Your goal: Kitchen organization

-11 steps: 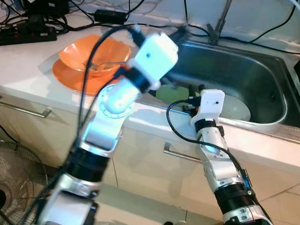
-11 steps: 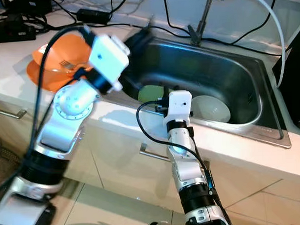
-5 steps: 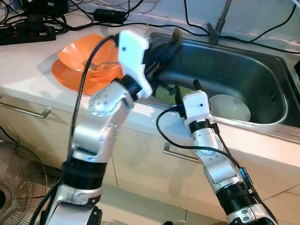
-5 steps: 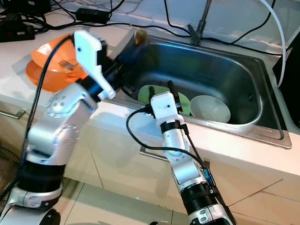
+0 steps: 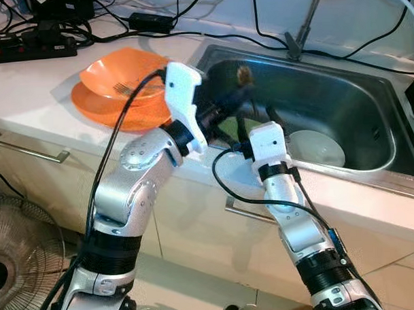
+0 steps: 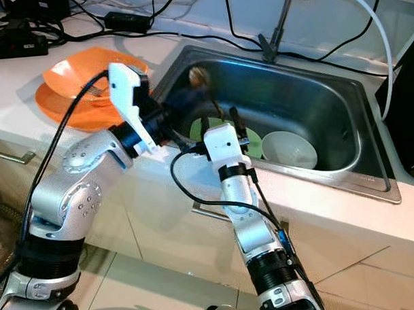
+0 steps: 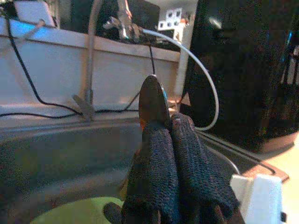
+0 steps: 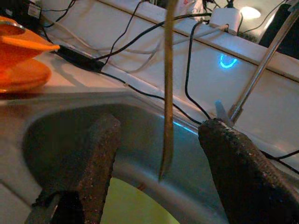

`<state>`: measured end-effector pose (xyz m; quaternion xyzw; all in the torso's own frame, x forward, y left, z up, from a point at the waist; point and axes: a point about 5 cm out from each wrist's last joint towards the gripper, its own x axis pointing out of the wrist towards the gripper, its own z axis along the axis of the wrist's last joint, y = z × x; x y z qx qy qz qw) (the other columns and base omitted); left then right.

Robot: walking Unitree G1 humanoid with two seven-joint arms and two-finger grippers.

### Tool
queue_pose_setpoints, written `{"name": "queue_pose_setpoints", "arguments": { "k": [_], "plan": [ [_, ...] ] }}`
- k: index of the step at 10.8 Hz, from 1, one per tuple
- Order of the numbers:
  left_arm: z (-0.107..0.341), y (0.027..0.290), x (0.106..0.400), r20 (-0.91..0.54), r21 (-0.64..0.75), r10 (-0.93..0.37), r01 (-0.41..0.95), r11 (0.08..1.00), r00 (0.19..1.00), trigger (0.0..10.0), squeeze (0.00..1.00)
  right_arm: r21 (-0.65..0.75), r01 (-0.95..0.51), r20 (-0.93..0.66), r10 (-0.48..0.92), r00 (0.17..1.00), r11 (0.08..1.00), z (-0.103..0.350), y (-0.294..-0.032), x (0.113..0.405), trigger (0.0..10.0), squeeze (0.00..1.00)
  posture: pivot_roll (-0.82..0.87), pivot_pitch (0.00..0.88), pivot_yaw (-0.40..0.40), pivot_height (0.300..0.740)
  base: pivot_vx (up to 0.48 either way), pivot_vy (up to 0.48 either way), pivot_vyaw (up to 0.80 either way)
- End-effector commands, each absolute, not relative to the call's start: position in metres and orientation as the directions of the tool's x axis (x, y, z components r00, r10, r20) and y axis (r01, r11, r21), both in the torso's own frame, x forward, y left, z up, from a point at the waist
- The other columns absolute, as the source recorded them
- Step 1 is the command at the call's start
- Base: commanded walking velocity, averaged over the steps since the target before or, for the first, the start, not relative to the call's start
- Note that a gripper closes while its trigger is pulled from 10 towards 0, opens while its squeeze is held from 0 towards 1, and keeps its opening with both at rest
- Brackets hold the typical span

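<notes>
My left gripper (image 5: 225,103) is shut on a brown spoon (image 5: 244,73) and holds it upright over the near left part of the steel sink (image 5: 369,115); the spoon's bowl (image 7: 152,98) sticks up past the closed fingertips (image 7: 187,140). Just to its right stands my right gripper (image 5: 257,119), open, above a green plate (image 5: 228,130) lying in the sink. In the right wrist view the spoon (image 8: 167,88) hangs edge-on between the spread fingers (image 8: 100,140), touching neither. A white bowl (image 5: 317,148) sits in the sink beside the plate.
On the counter to the left, an orange bowl (image 5: 126,71) with a fork (image 5: 126,90) rests on an orange plate (image 5: 100,108). The faucet (image 5: 303,26), cables and a power strip (image 5: 26,47) line the back. A fan (image 5: 20,250) stands on the floor at the left.
My left arm has swung down, bringing the spoon over the sink's near left side. My right gripper has shifted left toward it.
</notes>
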<state>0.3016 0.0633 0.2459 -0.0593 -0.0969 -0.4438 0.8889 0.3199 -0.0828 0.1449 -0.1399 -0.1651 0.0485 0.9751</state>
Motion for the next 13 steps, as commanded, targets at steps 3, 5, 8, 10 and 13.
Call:
{"name": "queue_pose_setpoints", "arguments": {
  "k": [3, 5, 8, 10, 13],
  "plan": [
    [0.247, 0.056, 0.294, 0.212, -0.025, -0.815, 0.837, 0.547, 0.539, 10.0, 0.0, -0.254, -0.036, 0.352, 0.127, 0.927, 0.967, 0.159, -0.084, 0.323, 10.0, 0.0, 0.01, 0.068, -0.074, 0.74, 0.0, 0.0, 0.0],
    [0.244, 0.06, 0.294, 0.187, -0.017, -0.814, 0.83, 0.557, 0.55, 10.0, 0.0, -0.238, -0.03, 0.351, 0.115, 0.929, 0.971, 0.159, -0.085, 0.323, 10.0, 0.0, 0.01, 0.072, -0.074, 0.74, 0.0, 0.0, 0.0],
    [0.242, 0.068, 0.295, 0.171, -0.013, -0.805, 0.818, 0.575, 0.569, 10.0, 0.0, -0.229, -0.027, 0.351, 0.108, 0.93, 0.973, 0.159, -0.086, 0.323, 0.0, 0.0, 0.01, 0.075, -0.075, 0.74, 0.0, 0.0, 0.0],
    [0.241, 0.066, 0.295, 0.166, -0.018, -0.807, 0.82, 0.573, 0.567, 10.0, 0.0, -0.221, -0.028, 0.349, 0.106, 0.931, 0.975, 0.158, -0.087, 0.323, 0.0, 0.0, 0.01, 0.077, -0.075, 0.74, 0.0, 0.0, 0.0],
    [0.239, 0.064, 0.294, 0.157, -0.027, -0.815, 0.827, 0.561, 0.558, 10.0, 0.0, -0.211, -0.034, 0.346, 0.107, 0.932, 0.977, 0.158, -0.087, 0.323, 0.0, 0.0, 0.01, 0.079, -0.076, 0.74, 0.0, 0.0, 0.0]
  ]
}}
